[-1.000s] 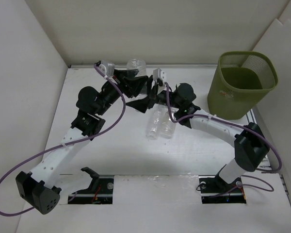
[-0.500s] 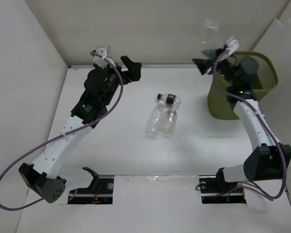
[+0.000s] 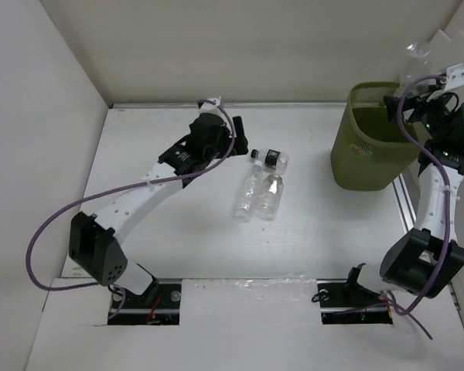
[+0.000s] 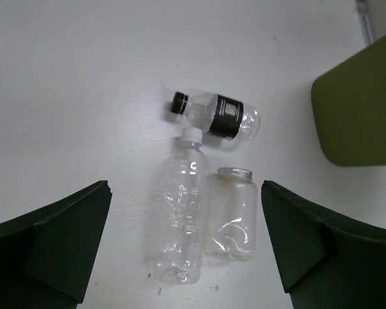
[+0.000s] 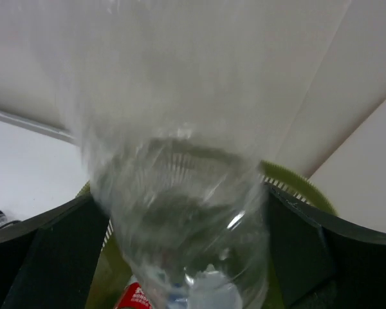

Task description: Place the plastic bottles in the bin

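Since the earlier frame my L arm came down and the R arm went on over the bin. L gripper (image 4: 185, 193) stood wide open & empty above three bottles lying well left of the bin: black-labelled bottle (image 4: 222, 117), white-capped bottle (image 4: 180, 219), capless bottle (image 4: 230, 215). R gripper (image 5: 186, 199) hung over the bin's mouth, blurred clear bottle (image 5: 180, 193) btwn its spread fingers. Couldn't tell if it gripped.

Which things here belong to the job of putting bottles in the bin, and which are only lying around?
Job: green bin; black-labelled bottle; white-capped bottle; short clear bottle; blurred clear bottle above it; red-labelled bottle inside it.
Not the job: purple cables.
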`<action>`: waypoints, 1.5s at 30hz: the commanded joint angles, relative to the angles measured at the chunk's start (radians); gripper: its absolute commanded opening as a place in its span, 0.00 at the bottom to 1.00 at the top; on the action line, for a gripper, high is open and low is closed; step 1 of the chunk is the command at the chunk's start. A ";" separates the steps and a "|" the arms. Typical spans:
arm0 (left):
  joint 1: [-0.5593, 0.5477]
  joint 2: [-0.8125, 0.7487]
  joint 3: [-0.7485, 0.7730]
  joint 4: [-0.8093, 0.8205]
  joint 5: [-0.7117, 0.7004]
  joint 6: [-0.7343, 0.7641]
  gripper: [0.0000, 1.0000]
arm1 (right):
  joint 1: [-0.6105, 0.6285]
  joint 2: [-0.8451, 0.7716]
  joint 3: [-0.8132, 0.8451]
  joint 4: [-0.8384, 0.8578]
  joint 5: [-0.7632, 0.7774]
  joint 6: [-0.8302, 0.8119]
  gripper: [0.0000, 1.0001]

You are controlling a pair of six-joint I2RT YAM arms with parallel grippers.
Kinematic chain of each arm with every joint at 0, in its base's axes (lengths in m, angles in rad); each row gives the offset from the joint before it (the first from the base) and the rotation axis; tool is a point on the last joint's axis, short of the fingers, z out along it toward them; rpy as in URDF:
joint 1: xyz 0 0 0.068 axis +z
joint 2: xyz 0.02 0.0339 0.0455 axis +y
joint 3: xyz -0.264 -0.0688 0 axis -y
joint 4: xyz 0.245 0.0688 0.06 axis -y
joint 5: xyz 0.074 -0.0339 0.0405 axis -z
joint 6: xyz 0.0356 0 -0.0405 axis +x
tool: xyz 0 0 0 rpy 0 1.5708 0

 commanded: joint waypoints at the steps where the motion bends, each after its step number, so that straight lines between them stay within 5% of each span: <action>1: -0.048 0.089 0.098 -0.098 0.012 0.008 1.00 | -0.006 -0.005 0.012 -0.044 -0.008 -0.022 1.00; 9: -0.048 0.342 0.152 -0.132 0.068 0.044 1.00 | 0.156 -0.172 0.050 -0.391 0.229 -0.246 1.00; 20: -0.057 0.507 0.186 -0.088 0.133 0.067 1.00 | 0.316 -0.326 -0.163 -0.359 0.166 -0.298 1.00; 30: -0.047 0.637 0.186 -0.129 0.061 0.013 0.86 | 0.336 -0.408 -0.211 -0.359 0.110 -0.298 1.00; 33: -0.036 0.646 0.161 -0.129 0.029 0.013 0.67 | 0.357 -0.430 -0.234 -0.359 0.081 -0.298 1.00; 34: -0.036 0.646 0.161 -0.140 0.018 0.004 0.55 | 0.372 -0.430 -0.234 -0.359 0.080 -0.307 1.00; 35: -0.016 0.628 0.149 -0.140 0.006 0.004 0.30 | 0.394 -0.442 -0.246 -0.359 0.080 -0.307 1.00; 37: 0.001 0.590 0.120 -0.166 -0.031 -0.042 0.09 | 0.502 -0.442 -0.257 -0.359 0.112 -0.335 1.00; 42: 0.012 0.342 0.067 -0.187 -0.147 -0.091 0.00 | 0.707 -0.411 -0.318 -0.277 0.150 -0.358 1.00; 45: 0.012 0.234 0.077 -0.140 -0.239 -0.091 0.00 | 0.774 -0.363 -0.382 -0.058 0.064 -0.230 1.00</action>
